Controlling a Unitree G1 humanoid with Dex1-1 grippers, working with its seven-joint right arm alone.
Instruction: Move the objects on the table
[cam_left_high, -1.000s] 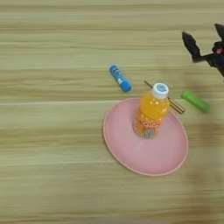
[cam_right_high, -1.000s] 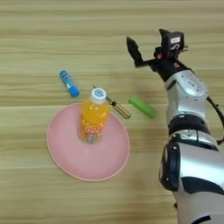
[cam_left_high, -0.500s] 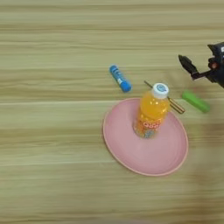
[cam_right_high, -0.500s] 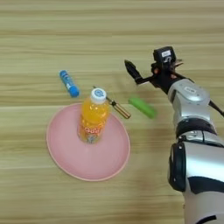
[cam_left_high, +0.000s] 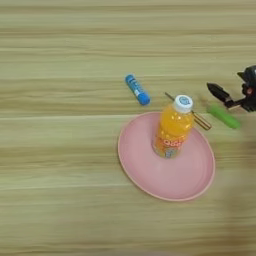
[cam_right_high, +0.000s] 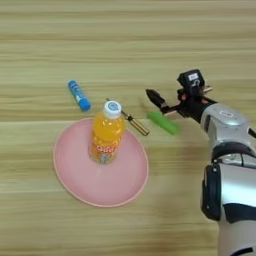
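Note:
The orange drink bottle (cam_right_high: 106, 135) with a white cap stands upright on a pink plate (cam_right_high: 67, 170) in the middle of the table (cam_right_high: 125, 40). The thin tool with a golden handle (cam_right_high: 134, 123) lies just past the plate's far right rim, partly behind the bottle. To its right lies the green bar (cam_right_high: 163, 123), on the bare wood. My right gripper (cam_right_high: 159, 104) hovers open just beyond and above the green bar, and its black fingers (cam_left_high: 218, 92) point left. It holds nothing.
A blue stick (cam_right_high: 79, 95) lies on the wood beyond the plate, to the left. My silver forearm (cam_right_high: 225, 150) runs down the right edge of the right eye view.
My gripper has come down from the far right of the table, a little nearer, and now stands close over the green bar. The things on the table have not moved.

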